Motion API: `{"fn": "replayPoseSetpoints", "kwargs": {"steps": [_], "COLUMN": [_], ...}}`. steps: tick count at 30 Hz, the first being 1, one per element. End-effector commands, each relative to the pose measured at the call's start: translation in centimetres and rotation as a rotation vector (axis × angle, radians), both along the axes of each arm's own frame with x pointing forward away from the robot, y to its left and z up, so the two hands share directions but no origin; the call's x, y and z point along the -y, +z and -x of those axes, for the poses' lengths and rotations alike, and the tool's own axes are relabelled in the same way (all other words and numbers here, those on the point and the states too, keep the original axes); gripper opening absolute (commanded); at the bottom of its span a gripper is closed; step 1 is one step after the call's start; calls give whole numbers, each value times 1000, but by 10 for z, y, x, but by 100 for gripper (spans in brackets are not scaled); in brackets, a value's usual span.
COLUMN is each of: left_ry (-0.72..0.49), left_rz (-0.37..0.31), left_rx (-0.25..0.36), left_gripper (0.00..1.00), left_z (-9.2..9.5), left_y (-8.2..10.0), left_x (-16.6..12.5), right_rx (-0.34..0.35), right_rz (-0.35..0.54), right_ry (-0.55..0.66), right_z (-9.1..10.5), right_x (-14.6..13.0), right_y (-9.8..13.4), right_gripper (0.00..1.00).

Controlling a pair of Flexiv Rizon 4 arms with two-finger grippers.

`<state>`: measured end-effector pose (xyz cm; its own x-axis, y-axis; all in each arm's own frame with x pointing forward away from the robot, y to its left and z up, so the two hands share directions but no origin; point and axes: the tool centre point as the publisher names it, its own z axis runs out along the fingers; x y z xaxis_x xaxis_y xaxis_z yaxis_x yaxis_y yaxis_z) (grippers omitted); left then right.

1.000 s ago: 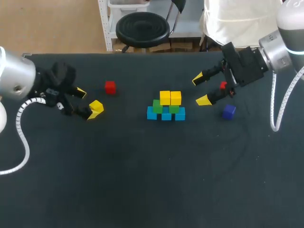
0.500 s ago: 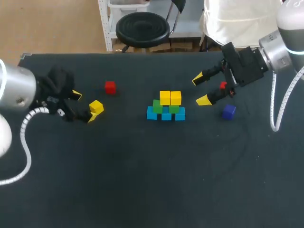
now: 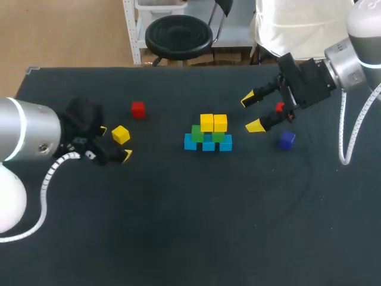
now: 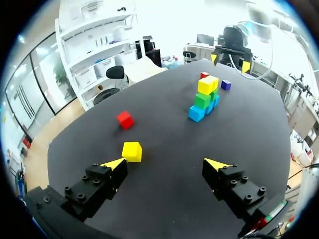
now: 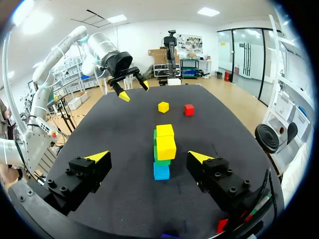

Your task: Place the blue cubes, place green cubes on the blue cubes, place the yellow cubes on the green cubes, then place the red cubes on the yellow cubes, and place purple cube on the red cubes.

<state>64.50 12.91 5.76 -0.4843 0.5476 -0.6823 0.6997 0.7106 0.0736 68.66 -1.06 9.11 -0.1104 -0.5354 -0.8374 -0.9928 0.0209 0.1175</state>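
Left gripper (image 4: 164, 164) hovers wide open above the table (image 4: 164, 124), the loose yellow cube (image 4: 132, 151) just ahead of one fingertip.

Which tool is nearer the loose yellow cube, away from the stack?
Left. The left tool is open right beside the loose yellow cube; the right tool is on the far side of the cube stack.

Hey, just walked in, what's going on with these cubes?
Two robot arms are stacking cubes. The stack mid-table has blue at the bottom, green above and two yellow on top. The left gripper is open beside a loose yellow cube, not gripping it. The right gripper hangs open and empty near the stack. One red cube, a second red cube and the purple cube lie unstacked.
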Motion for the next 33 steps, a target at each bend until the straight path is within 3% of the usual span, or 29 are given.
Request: {"fn": "replayPoseSetpoints", "kwargs": {"steps": [1, 12, 23, 25, 31, 33], "left_ry": [29, 48, 41, 44, 47, 47], "left_rz": [23, -13, -6, -7, -13, -14], "left_rx": [-22, -22, -31, -34, -33, -30], "left_gripper": [100, 100, 100, 86, 84, 71], "left_z": [-10, -20, -22, -22, -23, -23], "left_y": [-12, -27, -36, -37, -39, -38], "left_x": [2, -1, 1, 1, 0, 0], "right_rx": [1, 1, 1, 1, 1, 1], "right_rz": [1, 1, 1, 1, 1, 1], "right_ry": [-1, -1, -1, -1, -1, -1], "right_z": [1, 1, 1, 1, 1, 1], "right_x": [0, 0, 0, 0, 0, 0], "right_y": [0, 0, 0, 0, 0, 0], "right_gripper": [100, 100, 100, 100, 100, 100]}}
